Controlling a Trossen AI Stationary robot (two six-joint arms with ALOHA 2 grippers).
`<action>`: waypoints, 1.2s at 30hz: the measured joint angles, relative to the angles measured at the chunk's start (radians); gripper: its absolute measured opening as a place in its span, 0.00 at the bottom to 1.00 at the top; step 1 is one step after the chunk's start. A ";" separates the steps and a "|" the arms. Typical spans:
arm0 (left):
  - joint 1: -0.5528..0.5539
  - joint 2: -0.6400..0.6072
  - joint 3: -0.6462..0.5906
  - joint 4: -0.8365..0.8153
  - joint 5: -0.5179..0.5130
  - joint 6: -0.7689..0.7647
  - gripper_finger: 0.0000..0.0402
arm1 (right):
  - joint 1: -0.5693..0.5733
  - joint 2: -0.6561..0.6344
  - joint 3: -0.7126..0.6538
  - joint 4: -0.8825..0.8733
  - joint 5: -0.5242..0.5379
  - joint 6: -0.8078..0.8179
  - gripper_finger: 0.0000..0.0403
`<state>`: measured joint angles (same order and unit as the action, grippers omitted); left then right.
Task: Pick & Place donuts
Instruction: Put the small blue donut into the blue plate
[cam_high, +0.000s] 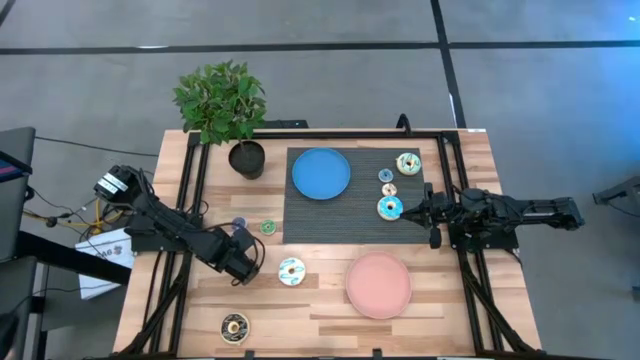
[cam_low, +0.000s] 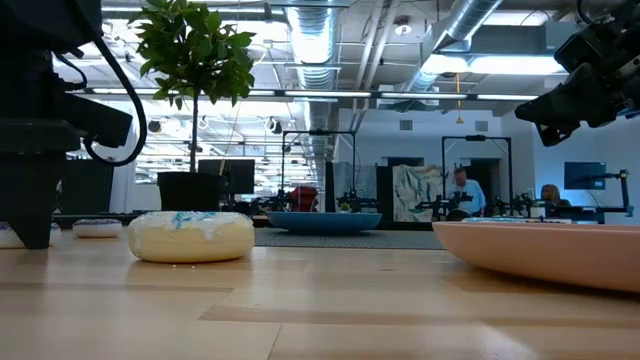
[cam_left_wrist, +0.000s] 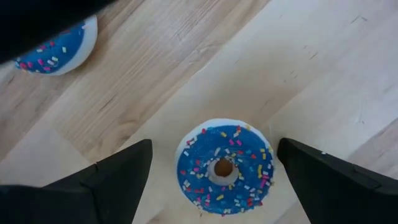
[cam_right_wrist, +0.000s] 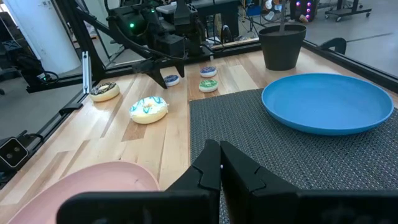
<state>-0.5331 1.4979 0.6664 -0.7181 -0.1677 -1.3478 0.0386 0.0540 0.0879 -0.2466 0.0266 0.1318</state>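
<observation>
A tiny blue donut (cam_left_wrist: 224, 168) with sprinkles lies flat on the wooden table. My left gripper (cam_left_wrist: 214, 143) points down over it, open, with one finger on either side and clear of it; in the right wrist view the same donut (cam_right_wrist: 170, 79) lies under that gripper (cam_right_wrist: 163, 73). Another tiny blue donut (cam_left_wrist: 59, 50) and a green one (cam_right_wrist: 208, 84) lie close by. A cream donut (cam_high: 291, 271) and a dark brown one (cam_high: 235, 324) rest nearer the front edge. My right gripper (cam_right_wrist: 219, 167) is shut, level above the mat's right edge.
A dark mat (cam_high: 350, 225) carries the blue plate (cam_high: 321, 173) and several donuts near its right edge (cam_high: 389, 207). The pink plate (cam_high: 378, 284) lies at the front right. A potted plant (cam_high: 246, 158) stands at the back left. Black frame rails run along both sides.
</observation>
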 joint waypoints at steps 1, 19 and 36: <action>0.000 0.000 0.000 0.000 0.005 -0.003 0.87 | 0.000 0.000 0.000 0.000 0.000 0.000 0.00; -0.001 0.002 0.001 0.024 0.023 -0.028 0.63 | 0.000 0.000 0.000 0.000 0.000 0.000 0.00; 0.053 0.007 0.139 -0.085 0.013 0.077 0.63 | 0.000 0.000 0.000 0.000 0.000 0.000 0.00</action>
<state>-0.4802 1.5047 0.8052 -0.8031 -0.1546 -1.2708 0.0383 0.0540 0.0879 -0.2466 0.0265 0.1318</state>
